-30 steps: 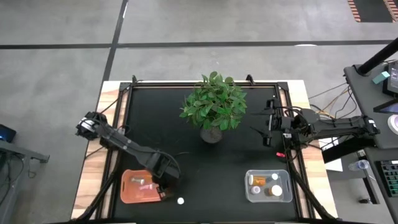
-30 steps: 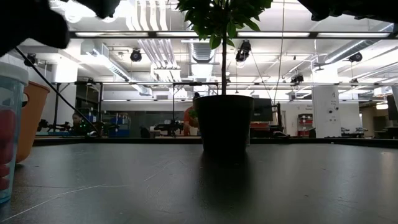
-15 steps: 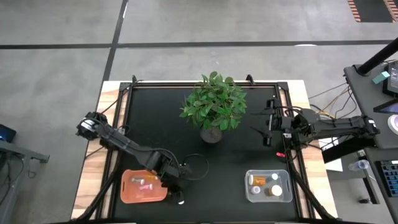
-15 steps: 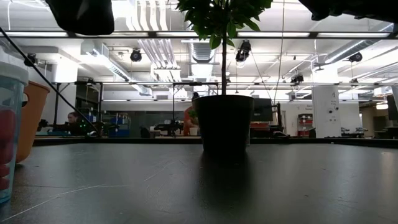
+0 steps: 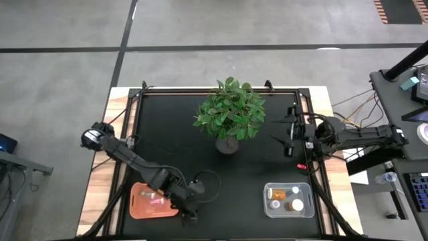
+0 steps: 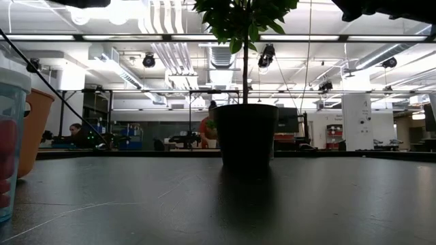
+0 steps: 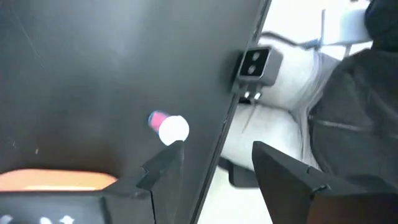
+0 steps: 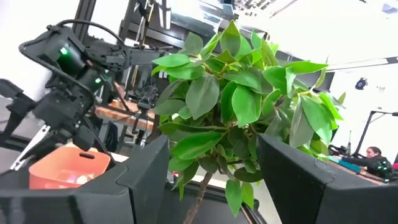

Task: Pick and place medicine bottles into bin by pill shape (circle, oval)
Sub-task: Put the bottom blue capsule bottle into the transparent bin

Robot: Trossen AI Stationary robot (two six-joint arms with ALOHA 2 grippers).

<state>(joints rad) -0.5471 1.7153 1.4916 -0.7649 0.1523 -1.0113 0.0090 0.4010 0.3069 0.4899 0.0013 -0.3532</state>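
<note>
Landmark: potted plant (image 5: 229, 115), standing toward the table's (image 5: 254, 181) far edge, roughly centred. Left gripper (image 5: 190, 215) sat well toward the near edge from the plant and a bit to its left, just past the near right corner of the orange bin (image 5: 153, 201). Left wrist view had its fingers (image 7: 163, 163) spread, nothing between them, and a pink bottle with a white cap (image 7: 168, 129) standing upright on the black mat right at the tip of one finger, close to the table edge; contact couldn't be told. In the high view that bottle was hidden under the gripper. Orange bin, near-left of the plant, had at least one pale bottle (image 5: 159, 195) inside; exact count unclear. Clear bin (image 5: 288, 200), near-right of the plant, held several bottles: white-capped ones (image 5: 276, 203) and at least one orange one (image 5: 295, 191); count also unclear. Right gripper (image 5: 289, 136) waited to the plant's right, level with it, near the table's right side and well apart from both bins. Right wrist view showed its fingers (image 8: 152, 163) spread and empty, pointed at the plant, with the orange bin and the left arm (image 8: 65, 106) visible past the leaves. Low view: plant pot dead centre on the mat, both arms only dark shapes along the top edge, a person (image 6: 73, 132) seated far back in the room.
</note>
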